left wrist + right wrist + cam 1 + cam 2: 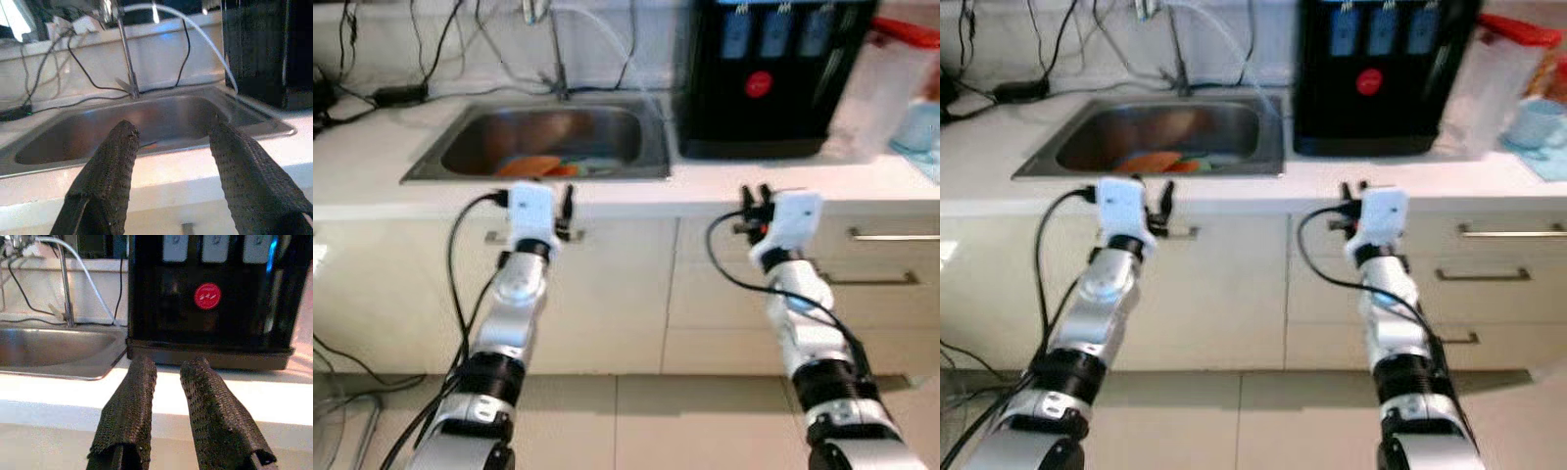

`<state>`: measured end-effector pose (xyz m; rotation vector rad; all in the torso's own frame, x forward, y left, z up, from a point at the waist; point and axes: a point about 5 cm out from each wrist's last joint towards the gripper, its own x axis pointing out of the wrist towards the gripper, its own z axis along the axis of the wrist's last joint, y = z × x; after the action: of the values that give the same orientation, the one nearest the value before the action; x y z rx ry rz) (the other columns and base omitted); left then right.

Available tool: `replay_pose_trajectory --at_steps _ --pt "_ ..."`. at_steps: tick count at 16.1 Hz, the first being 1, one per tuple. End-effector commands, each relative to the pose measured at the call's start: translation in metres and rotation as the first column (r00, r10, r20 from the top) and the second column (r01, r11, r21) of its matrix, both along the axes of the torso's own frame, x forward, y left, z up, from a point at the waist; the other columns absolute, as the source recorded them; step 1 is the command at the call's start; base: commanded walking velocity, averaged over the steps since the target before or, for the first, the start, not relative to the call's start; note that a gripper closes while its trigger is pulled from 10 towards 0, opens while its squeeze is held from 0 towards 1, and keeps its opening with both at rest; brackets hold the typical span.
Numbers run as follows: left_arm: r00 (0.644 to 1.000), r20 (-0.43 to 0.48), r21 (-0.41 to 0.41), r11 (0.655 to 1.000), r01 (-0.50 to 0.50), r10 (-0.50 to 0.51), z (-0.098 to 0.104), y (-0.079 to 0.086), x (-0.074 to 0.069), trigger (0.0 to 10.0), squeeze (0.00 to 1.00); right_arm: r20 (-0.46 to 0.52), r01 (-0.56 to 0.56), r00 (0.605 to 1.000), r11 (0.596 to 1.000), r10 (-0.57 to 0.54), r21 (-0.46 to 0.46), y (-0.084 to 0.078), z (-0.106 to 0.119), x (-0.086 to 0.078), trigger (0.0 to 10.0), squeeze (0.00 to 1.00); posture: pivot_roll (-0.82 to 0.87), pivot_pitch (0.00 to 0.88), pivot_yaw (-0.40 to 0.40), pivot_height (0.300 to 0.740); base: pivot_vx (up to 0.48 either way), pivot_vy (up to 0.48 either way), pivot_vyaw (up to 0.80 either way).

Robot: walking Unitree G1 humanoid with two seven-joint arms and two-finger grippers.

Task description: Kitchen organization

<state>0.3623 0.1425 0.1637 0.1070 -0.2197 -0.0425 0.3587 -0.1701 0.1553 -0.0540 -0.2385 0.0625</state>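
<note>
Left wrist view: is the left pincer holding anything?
No: the left pincer is open, with the sink showing through the bare gap between its fingers.

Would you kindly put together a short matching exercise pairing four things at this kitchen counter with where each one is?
Things:
1. sink
2. black dispenser
3. left gripper
4. right gripper

Places:
A. standing on the counter to the right of the basin
B. raised at the counter edge, facing the dispenser
C. set into the counter, orange items inside
D. raised at the counter edge, facing the basin

Pairs: 1-C, 2-A, 3-D, 4-B
</note>
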Motion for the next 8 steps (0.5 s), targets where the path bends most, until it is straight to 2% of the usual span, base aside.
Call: replay_pose_trajectory --at_steps 1,7,8 --pt "1.000 -0.001 -0.002 1.000 0.015 -0.015 -0.0007 -0.0055 -0.0005 10.0 0.00 -0.003 0.014 1.000 1.000 -0.014 -0.005 -0.0052 0.0005 -0.0002 10.0 0.00 -0.01 0.000 0.062 0.740 0.000 -0.341 0.00" --pt "1.000 -0.003 -0.006 1.000 0.005 -0.005 -0.0004 -0.0029 0.0014 10.0 0.00 0.010 0.030 0.999 1.000 -0.030 -0.008 -0.0104 0.0050 0.0009 10.0 0.00 -0.02 0.000 0.069 0.740 0.000 -0.337 0.00" --pt "1.000 -0.013 -0.008 1.000 0.006 -0.006 -0.0018 -0.0025 0.0017 10.0 0.00 0.005 0.028 1.000 1.000 -0.028 -0.011 -0.0106 0.0041 0.0010 10.0 0.00 -0.02 0.000 0.067 0.740 0.000 0.000 0.00"
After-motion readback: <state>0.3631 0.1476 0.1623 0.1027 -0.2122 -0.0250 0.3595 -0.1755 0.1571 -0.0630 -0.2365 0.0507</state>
